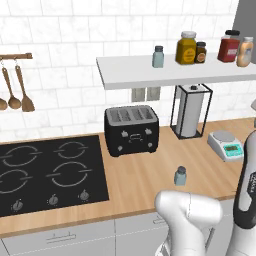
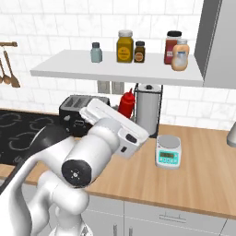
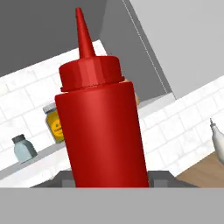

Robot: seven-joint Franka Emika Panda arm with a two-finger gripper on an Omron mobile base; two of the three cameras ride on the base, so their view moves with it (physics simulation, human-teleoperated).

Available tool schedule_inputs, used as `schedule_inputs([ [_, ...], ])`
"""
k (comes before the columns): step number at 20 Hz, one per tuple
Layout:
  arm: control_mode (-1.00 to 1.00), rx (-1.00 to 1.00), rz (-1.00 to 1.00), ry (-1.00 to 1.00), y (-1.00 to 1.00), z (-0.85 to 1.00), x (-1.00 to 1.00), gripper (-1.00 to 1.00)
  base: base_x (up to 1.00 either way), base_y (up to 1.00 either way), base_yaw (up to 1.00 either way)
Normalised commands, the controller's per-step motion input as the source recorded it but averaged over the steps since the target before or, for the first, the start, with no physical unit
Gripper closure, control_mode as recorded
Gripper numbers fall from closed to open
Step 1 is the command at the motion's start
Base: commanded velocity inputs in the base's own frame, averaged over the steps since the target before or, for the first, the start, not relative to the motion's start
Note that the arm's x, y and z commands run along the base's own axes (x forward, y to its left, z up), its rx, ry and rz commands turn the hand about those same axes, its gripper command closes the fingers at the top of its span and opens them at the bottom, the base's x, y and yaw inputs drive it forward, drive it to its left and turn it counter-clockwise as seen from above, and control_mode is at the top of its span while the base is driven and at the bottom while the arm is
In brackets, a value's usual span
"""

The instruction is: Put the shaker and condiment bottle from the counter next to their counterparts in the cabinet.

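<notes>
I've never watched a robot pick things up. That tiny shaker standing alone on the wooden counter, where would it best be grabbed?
Probably around the shaker's pale body, just under the dark cap, coming from the open front edge of the counter. It stands upright with bare wood all round, so fingers could close from either side.

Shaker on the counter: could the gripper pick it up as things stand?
Probably not yet. The gripper is shut on the condiment bottle. The shaker stands alone on bare counter, so access looks free afterwards.
</notes>
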Motion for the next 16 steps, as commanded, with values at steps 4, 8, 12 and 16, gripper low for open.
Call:
schedule_inputs([
  [4, -1.0, 0.0, -0.11, -0.1, 0.03, 0.73, -0.2, 1.0, 0.0, 0.0, 0.0],
  [8, -1.0, 0.0, -0.11, -0.02, 0.0, 0.86, -0.3, 1.0, 0.0, 0.0, 0.0],
  [12, -1.0, 0.0, -0.19, 0.09, 0.0, 0.81, -0.17, 1.0, 0.0, 0.0, 0.0],
  [16, -1.0, -0.01, -0.18, 0.23, 0.14, 0.63, -0.06, 1.0, 0.0, 0.0, 0.0],
])
